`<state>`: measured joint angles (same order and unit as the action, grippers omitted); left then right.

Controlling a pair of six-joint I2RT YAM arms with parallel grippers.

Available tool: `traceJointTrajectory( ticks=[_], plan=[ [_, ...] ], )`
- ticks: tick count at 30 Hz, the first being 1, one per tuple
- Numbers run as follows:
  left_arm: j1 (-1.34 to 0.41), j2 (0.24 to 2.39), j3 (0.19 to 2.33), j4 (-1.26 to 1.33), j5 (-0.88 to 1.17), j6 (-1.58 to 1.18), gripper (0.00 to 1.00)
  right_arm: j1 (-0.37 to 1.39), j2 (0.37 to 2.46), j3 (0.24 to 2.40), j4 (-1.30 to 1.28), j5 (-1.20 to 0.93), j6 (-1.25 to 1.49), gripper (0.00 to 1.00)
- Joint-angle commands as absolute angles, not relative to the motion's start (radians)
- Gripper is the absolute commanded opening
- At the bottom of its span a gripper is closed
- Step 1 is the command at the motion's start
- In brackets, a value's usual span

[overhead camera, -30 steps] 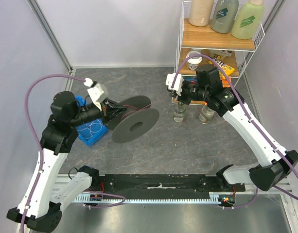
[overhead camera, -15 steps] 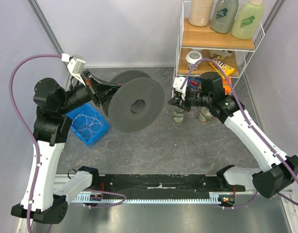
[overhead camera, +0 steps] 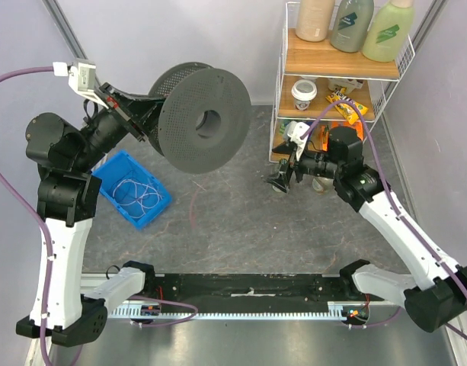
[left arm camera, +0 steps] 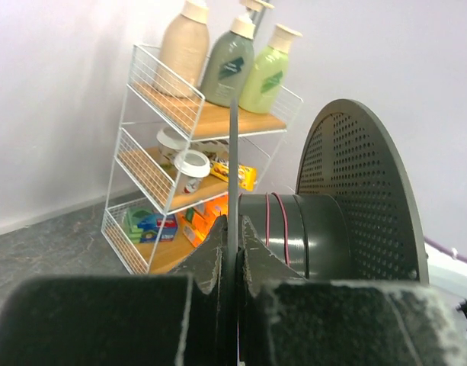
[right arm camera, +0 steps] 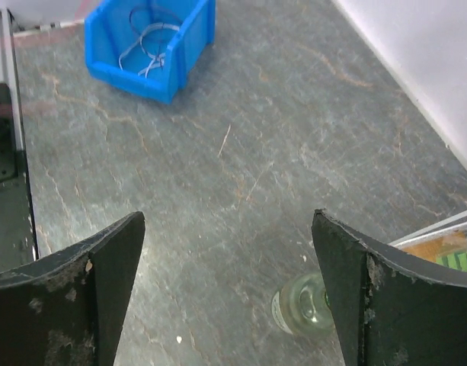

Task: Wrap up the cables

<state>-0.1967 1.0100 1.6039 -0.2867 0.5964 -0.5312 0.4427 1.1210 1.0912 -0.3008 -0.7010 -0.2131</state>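
Note:
Pale thin cables (overhead camera: 135, 192) lie in loose loops inside a blue bin (overhead camera: 158, 210); the right wrist view also shows these cables (right arm camera: 145, 47) in the bin (right arm camera: 134, 75). High at the back left, my left gripper (overhead camera: 145, 122) holds a dark grey perforated spool (overhead camera: 204, 118). In the left wrist view the left gripper (left arm camera: 233, 229) is shut on the spool's near flange edge (left arm camera: 233, 152). Two pink turns of cable (left arm camera: 268, 221) circle the hub. My right gripper (overhead camera: 283, 180) hangs open over bare table, nothing between its fingers (right arm camera: 111, 259).
A wire shelf (overhead camera: 340, 67) with pump bottles (overhead camera: 351, 23), a cup and snack packs stands at the back right. Glass jars (overhead camera: 321, 183) stand on the table before it, one jar (right arm camera: 300, 303) just beside my right finger. A short pink strand (overhead camera: 193, 204) hangs below the spool.
My left arm has lifted the spool up and back, away from the bin. My right gripper has opened.

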Motion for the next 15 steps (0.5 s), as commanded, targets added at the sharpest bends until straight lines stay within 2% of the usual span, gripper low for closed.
traceJointTrajectory(
  ticks=[1, 5, 9, 15],
  plan=[
    [-0.193, 1.020, 1.675, -0.218, 0.427, -0.613, 0.02, 0.443, 1.075, 1.016, -0.010, -0.678, 0.045, 0.98],
    [-0.195, 1.028, 1.684, -0.193, 0.344, -0.661, 0.02, 0.442, 1.092, 0.980, 0.098, -0.529, 0.244, 0.98],
    [-0.193, 1.045, 1.684, -0.167, 0.310, -0.710, 0.02, 0.442, 1.123, 0.994, 0.090, -0.600, 0.175, 0.98],
    [-0.193, 1.066, 1.674, -0.095, 0.255, -0.771, 0.01, 0.457, 1.106, 0.878, 0.285, -0.520, 0.100, 0.98]
  ],
)
